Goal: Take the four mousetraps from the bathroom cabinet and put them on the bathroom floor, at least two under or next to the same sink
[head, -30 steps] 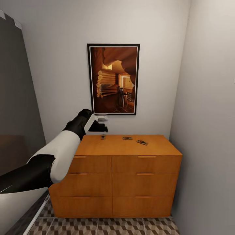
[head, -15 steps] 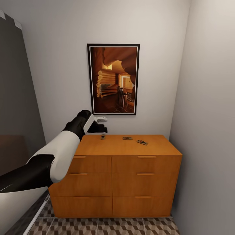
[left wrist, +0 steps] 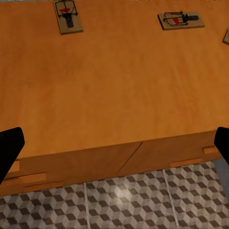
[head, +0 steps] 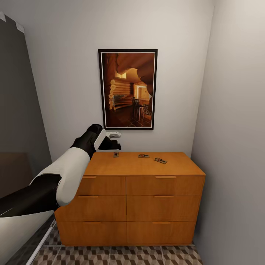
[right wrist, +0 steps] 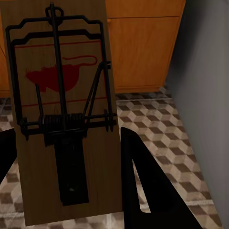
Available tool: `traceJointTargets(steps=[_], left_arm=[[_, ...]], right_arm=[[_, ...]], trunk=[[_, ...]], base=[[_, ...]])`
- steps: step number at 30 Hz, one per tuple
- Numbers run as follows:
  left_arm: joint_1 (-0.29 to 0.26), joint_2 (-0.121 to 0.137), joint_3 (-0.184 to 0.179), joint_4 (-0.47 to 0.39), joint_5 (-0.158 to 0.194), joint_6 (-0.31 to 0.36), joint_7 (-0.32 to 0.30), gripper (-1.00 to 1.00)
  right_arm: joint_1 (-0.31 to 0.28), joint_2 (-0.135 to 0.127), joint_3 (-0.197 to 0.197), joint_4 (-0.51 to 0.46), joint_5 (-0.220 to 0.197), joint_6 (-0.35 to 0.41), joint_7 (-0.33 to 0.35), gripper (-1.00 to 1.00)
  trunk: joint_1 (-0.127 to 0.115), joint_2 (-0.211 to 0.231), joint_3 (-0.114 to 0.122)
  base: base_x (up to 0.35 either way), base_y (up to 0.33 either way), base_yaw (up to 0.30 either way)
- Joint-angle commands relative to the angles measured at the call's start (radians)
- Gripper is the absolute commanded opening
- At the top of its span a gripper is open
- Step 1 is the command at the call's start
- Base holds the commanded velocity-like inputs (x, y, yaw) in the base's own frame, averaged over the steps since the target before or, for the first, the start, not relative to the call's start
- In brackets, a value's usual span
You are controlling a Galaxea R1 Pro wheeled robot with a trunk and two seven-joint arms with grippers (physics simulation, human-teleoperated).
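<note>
Three mousetraps lie on the flat top of the cabinet [head: 143, 163], toward its back edge near the wall. From the head view, the left mousetrap [head: 116, 154] appears just below the left gripper [head: 115, 141], the middle mousetrap [head: 143, 155] lies near the centre of the top, and the right mousetrap [head: 160, 160] rests a little further forward, turned at a slant. They lie apart from one another, none touching. In the left wrist view the left one [left wrist: 67, 16] and the middle one [left wrist: 181, 20] show their black spring bars and red bait patches, flat on the orange-brown wood.

A fourth mousetrap [right wrist: 64, 114] fills much of the right wrist view, held up off the floor between the dark fingers [right wrist: 143, 181] of the right gripper [right wrist: 67, 167], which pinches its lower end. Its red mouse-shaped patch and black bar face the camera.

The left gripper hovers high near the cabinet's front edge, touching no trap; its two black fingertips [left wrist: 10, 148] stand wide apart at the edges of the left wrist view.

The cabinet's drawers are all closed, their bar handles [head: 165, 177] sticking out from the fronts, so nothing inside them can be seen. The cabinet stands in a corner on the bathroom floor [head: 121, 255] with its cube-patterned tiles. A framed picture [head: 127, 89] of a log cabin interior hangs on the grey wall above it.
</note>
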Motion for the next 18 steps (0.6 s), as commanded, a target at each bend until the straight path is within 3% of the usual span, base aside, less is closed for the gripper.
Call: traceJointTargets(steps=[1, 7, 18], left_arm=[[-0.001, -0.001, 0.007, -0.001, -0.001, 0.004, 0.000, 1.00], [-0.001, -0.001, 0.010, -0.001, 0.000, 0.004, 0.000, 1.00], [-0.001, -0.001, 0.010, -0.001, 0.000, 0.004, 0.000, 1.00]], right_arm=[[0.000, -0.001, 0.003, -0.002, -0.014, -0.001, 0.012, -1.00], [0.000, -0.001, 0.004, 0.000, -0.014, -0.001, 0.012, -1.00], [0.000, -0.001, 0.004, 0.000, -0.014, -0.001, 0.012, -1.00]], trunk=[[0.000, -0.001, -0.001], [0.000, -0.001, -0.001], [0.000, -0.001, -0.001]], base=[[0.076, 0.000, 0.000], [0.198, 0.007, 0.000], [0.320, 0.020, 0.000]])
